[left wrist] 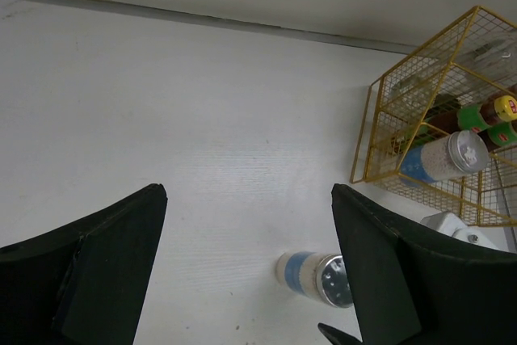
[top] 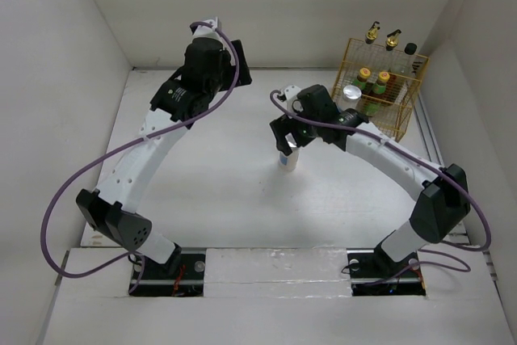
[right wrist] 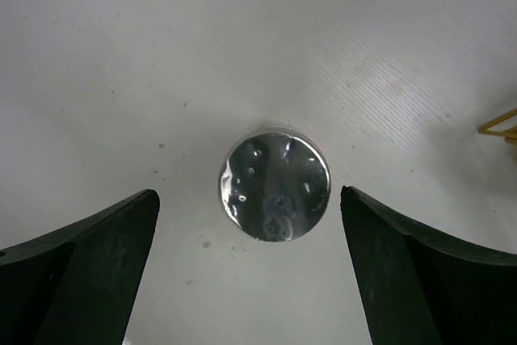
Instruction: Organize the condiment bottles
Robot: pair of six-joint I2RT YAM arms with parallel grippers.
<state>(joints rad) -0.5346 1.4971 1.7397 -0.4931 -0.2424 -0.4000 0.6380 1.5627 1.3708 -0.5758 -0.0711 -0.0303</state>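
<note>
1. From above, we see the shaker [top: 288,161] standing upright on the worktop [top: 218,191], to the left of the rack [top: 396,111]. The right fingers [top: 283,143] hang directly over it. A second shaker [top: 352,92] and several bottles [top: 365,78] are inside the rack.
2. In the left wrist view, the left fingers [left wrist: 105,264] are wide open and hold nothing. The shaker [left wrist: 313,274] stands beyond them, apart from the rack [left wrist: 380,119].
3. In the right wrist view, the right fingers [right wrist: 89,272] stand wide open on both sides of the shaker [right wrist: 275,183], not touching it.
</note>
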